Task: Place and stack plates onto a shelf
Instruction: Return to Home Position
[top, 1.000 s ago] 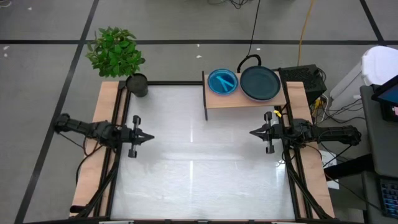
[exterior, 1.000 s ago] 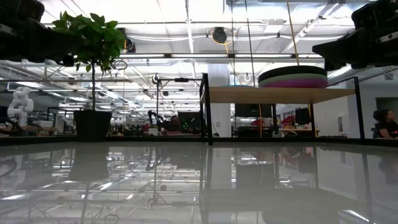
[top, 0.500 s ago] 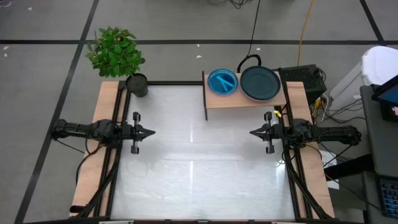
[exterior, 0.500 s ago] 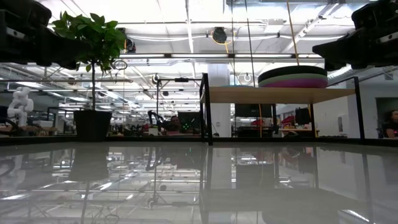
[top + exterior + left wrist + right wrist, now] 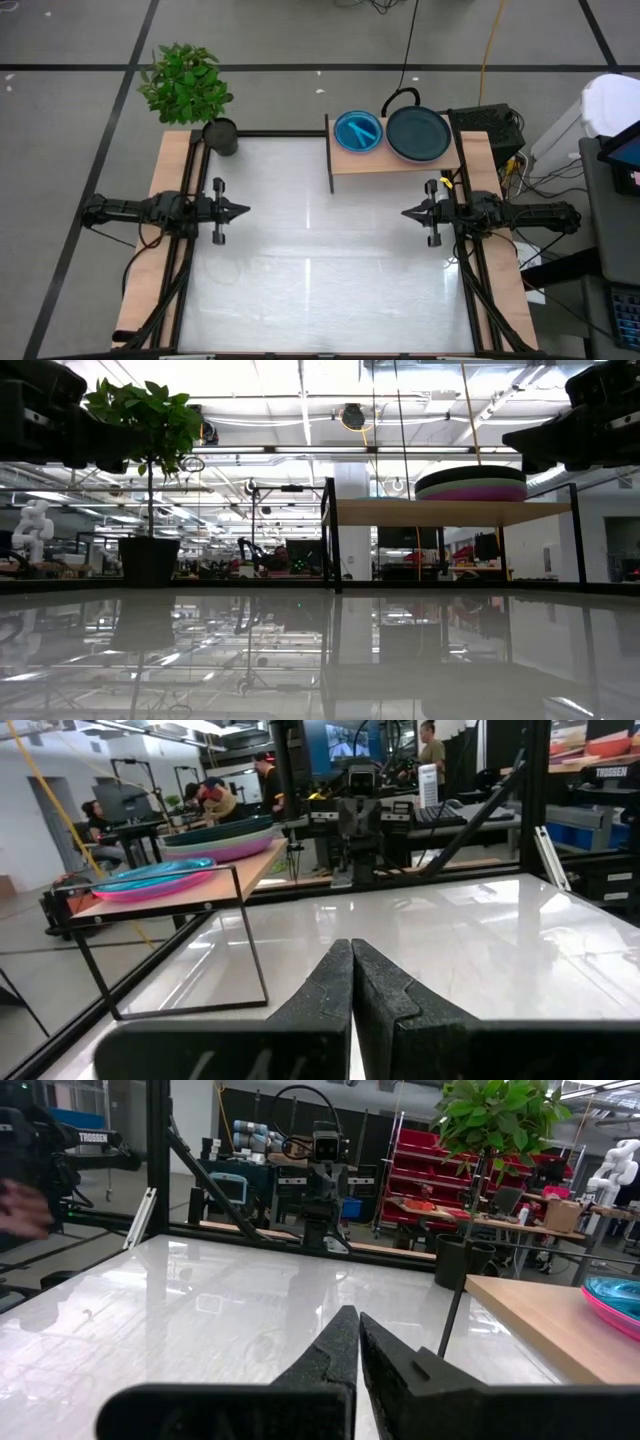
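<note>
The shelf (image 5: 395, 157) stands on thin black legs at the table's far edge, right of the middle. Two stacks of plates rest on its board. One has a cyan plate on top (image 5: 358, 131), with pink under it (image 5: 150, 886). The other is black on top (image 5: 417, 134), with green and pink-purple layers below (image 5: 470, 484). My left gripper (image 5: 243, 210) hovers shut over the table's left side and points right. My right gripper (image 5: 407, 213) hovers shut at the right side, near the shelf's front, and points left. Both are empty (image 5: 352, 965) (image 5: 350, 1330).
A small dark pot (image 5: 221, 136) with a leafy plant (image 5: 185, 82) sits at the far left corner. Wooden rails (image 5: 160, 230) (image 5: 495, 240) run along both sides. The glossy white tabletop (image 5: 320, 270) lies bare between the arms. People show in the room beyond.
My left gripper has drifted a little toward the far edge, and its arm has straightened so that it points squarely at the right side. Nothing else has moved.
</note>
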